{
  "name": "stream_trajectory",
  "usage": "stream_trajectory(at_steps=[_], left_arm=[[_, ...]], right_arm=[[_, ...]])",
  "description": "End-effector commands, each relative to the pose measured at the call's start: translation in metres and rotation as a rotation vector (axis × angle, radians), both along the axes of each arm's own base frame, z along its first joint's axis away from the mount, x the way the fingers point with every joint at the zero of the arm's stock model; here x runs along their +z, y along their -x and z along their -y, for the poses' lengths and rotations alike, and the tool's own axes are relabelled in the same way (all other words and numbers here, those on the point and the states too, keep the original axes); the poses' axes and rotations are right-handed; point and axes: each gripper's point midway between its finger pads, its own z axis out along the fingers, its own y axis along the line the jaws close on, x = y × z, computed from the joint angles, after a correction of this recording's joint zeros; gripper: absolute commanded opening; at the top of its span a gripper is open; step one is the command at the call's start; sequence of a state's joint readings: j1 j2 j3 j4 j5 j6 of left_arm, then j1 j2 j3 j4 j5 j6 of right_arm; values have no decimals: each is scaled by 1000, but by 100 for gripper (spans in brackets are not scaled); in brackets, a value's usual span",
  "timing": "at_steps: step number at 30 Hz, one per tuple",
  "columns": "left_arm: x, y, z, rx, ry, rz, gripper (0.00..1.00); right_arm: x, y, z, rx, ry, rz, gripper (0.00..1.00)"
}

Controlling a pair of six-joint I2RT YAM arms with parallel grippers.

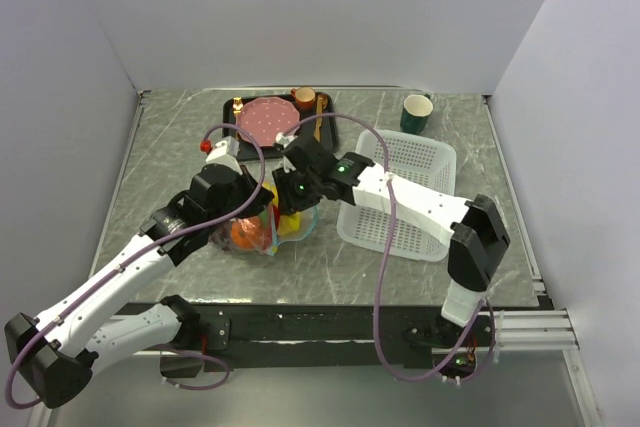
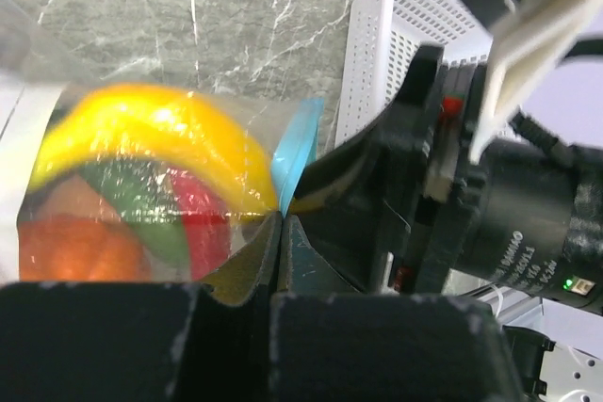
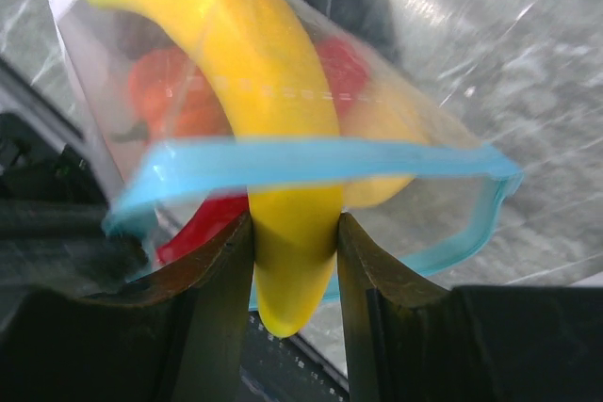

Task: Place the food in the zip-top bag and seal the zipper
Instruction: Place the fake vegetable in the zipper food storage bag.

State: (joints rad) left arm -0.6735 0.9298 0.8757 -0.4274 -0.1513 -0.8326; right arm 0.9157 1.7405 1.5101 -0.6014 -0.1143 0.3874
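Jutting across the zipper [image 3: 377, 159], the banana [image 3: 254, 63] plugs the zip-top bag [image 3: 415, 115], basket [image 1: 412, 161] beside.

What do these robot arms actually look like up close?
The left arm and right arm have white shells with chunky black joints. A mauve cable loops along each. Small green lights glow near the right wrist. The fingers are dark, flat blades.

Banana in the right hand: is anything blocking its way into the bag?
Nothing visible blocks it. The banana already runs through the open zipper mouth of the zip-top bag; only its end sits between the fingers of the right hand. The left hand pinches the bag's edge.
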Motion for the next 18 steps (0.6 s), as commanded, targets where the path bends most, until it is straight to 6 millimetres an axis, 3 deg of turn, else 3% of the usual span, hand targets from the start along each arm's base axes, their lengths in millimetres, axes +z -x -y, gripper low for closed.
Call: stream_trajectory(at_steps=[1,5,10,18], left_arm=[[34,0,10,-37,82,76,1],[34,-1,8,-24,80,76,1],[35,-2,4,-4,68,81,1],[34,-2,4,-1,71,78,1]], right_arm=[[20,-27,-14,-70,40,103,11],[8,-38,-1,-118,170,137,11],[5,-34,2,-134,181,144,11],[33,-11,-37,7,-73,101,18]])
